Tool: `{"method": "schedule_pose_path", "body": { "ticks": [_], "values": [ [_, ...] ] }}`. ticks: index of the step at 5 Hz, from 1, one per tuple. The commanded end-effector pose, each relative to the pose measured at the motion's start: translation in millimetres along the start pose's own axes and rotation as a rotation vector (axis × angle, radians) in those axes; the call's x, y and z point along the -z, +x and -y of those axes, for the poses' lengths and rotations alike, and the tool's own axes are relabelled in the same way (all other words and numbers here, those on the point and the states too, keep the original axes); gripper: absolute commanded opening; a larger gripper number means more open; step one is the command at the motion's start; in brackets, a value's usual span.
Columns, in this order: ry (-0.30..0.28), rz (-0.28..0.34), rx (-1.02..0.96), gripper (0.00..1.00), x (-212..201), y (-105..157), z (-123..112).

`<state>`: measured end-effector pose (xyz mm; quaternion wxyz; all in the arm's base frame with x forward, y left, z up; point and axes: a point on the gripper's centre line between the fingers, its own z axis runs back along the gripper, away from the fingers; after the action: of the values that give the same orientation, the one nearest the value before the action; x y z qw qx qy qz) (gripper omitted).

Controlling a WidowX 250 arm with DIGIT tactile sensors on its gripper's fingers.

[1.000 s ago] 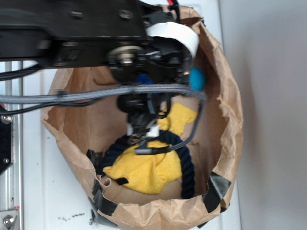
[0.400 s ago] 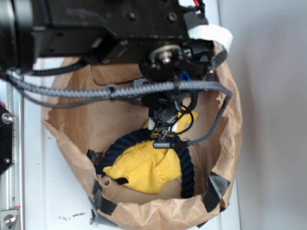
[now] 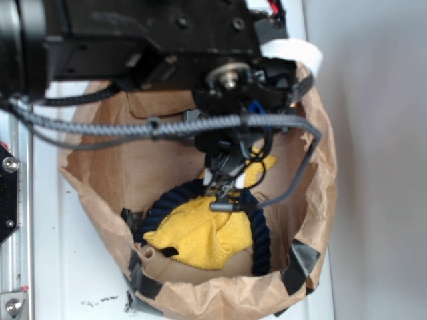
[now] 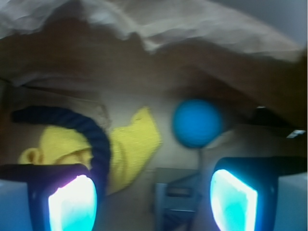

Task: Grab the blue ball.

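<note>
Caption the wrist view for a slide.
Open gripper faces the blue ball inside the paper bag.

Black arm [image 3: 153, 40], silver screws, round metal joint hub; grey braided cable [image 3: 133, 130] strung below hub. White band beside hub. Gripper [image 4: 153, 202]: black fingers, pale glowing pads [image 4: 72, 204].

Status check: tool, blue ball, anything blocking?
Tool open, empty. Blue ball ahead, right of center, untouched. Grey block between fingers; rope ring at left finger.
</note>
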<state>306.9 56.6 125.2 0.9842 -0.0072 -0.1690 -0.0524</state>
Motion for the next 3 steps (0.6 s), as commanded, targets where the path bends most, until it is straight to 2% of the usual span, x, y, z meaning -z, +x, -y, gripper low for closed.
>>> {"method": "schedule_pose_path", "body": {
  "ticks": [1, 2, 3],
  "values": [
    [0.054, 0.071, -0.005, 1.00, 23.8, 17.5, 5.6],
    [0.090, 0.063, -0.050, 1.00, 36.3, 27.1, -3.6],
    [0.093, 0.051, -0.093, 1.00, 43.4, 43.7, -9.1]
  ]
}}
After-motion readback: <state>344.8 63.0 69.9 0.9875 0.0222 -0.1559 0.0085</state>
